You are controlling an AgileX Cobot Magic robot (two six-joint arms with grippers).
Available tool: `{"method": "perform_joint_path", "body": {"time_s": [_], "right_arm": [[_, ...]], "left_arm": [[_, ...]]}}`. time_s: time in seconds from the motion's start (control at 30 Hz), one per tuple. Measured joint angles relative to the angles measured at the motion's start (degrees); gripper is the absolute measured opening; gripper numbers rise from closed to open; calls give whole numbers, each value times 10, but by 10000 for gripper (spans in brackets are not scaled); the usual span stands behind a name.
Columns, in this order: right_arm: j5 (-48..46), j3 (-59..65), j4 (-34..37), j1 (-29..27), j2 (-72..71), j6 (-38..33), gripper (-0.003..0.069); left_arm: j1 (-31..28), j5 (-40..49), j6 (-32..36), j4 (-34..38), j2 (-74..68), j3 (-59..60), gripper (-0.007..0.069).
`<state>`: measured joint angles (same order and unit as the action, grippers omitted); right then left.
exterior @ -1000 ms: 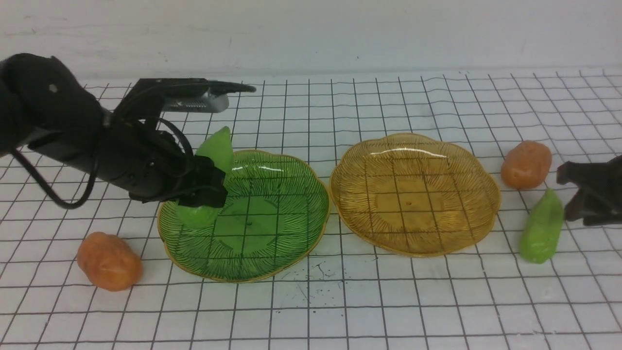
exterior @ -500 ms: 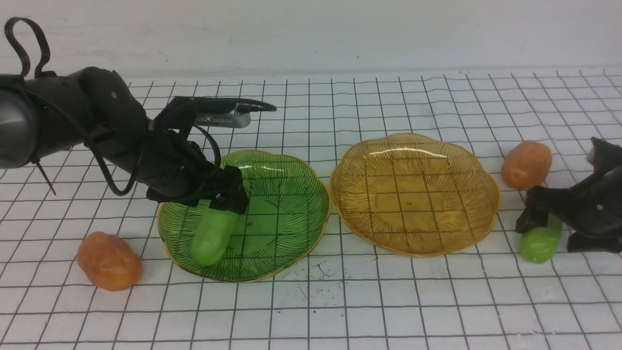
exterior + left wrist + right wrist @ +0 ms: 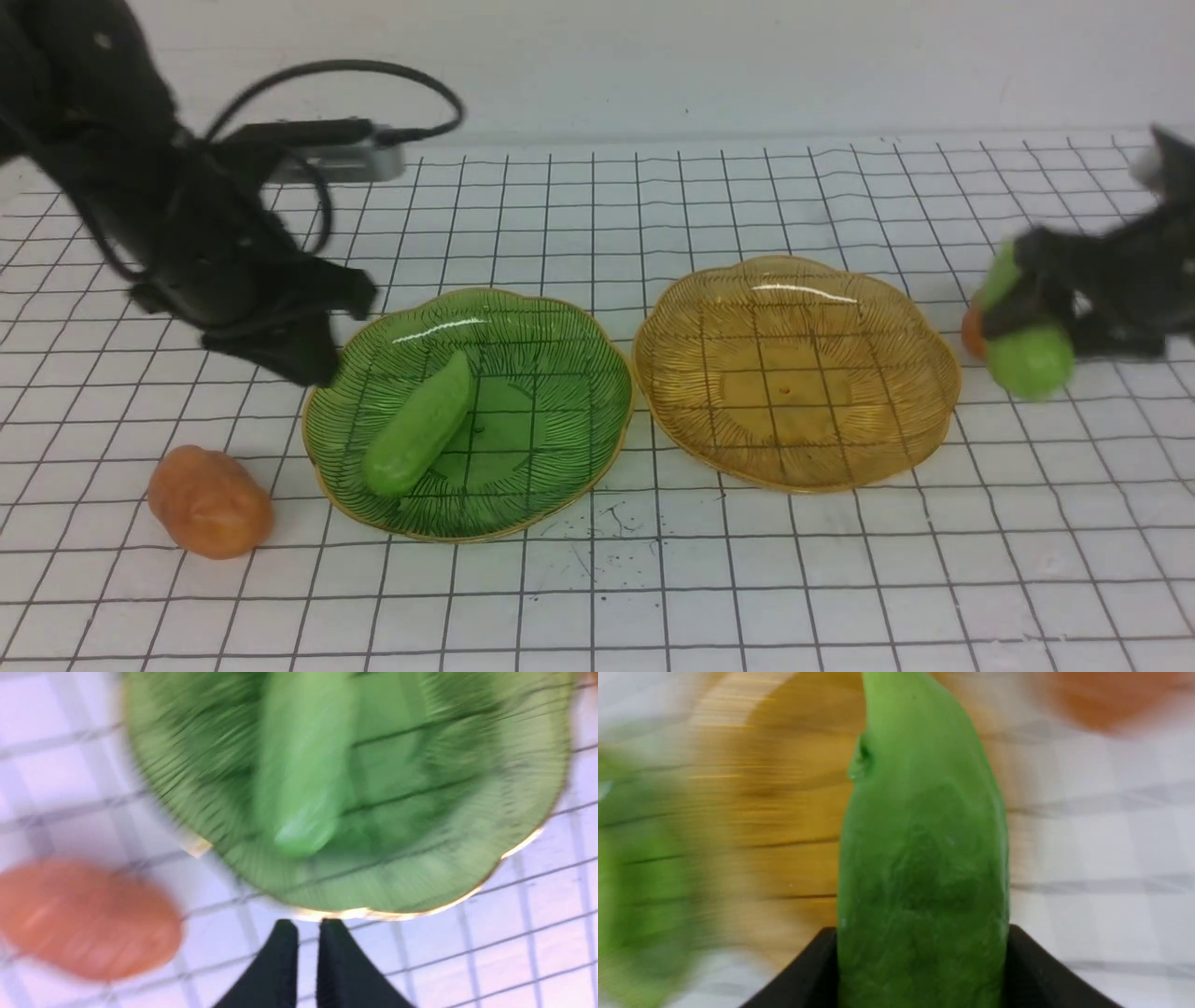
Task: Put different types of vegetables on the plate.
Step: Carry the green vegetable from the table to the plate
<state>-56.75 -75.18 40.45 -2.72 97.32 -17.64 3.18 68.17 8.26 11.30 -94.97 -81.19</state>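
One green cucumber lies in the green plate, also blurred in the left wrist view. My left gripper is shut and empty, raised just left of that plate's rim; its fingertips nearly touch. An orange potato lies on the table left of the plate. My right gripper is shut on the second green cucumber and holds it in the air right of the yellow plate. In the right wrist view the cucumber fills the jaws. The second potato is mostly hidden behind it.
The white table has a black grid. The two plates stand side by side at its middle. A wall runs along the back. In the right wrist view the yellow plate and a potato are blurred.
My left gripper let go of the cucumber in the green plate, rose and drew back left. My right gripper closed on the other cucumber and lifted it off the table.
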Motion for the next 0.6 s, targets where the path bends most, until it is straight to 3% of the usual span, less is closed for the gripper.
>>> {"method": "perform_joint_path", "body": {"time_s": [0.1,0.3,0.47,0.6], "right_arm": [[-5,-24,46,54,0,-42,376],[68,-66,79,227,38,-64,376],[99,-141,79,301,125,-34,376],[96,-200,75,324,189,-22,376]], "left_arm": [[-32,0,-6,-6,25,25,-1],[-126,-35,-13,2,101,124,-8],[-154,-44,-15,27,126,182,-8],[-155,-49,-15,35,127,193,-8]]}}
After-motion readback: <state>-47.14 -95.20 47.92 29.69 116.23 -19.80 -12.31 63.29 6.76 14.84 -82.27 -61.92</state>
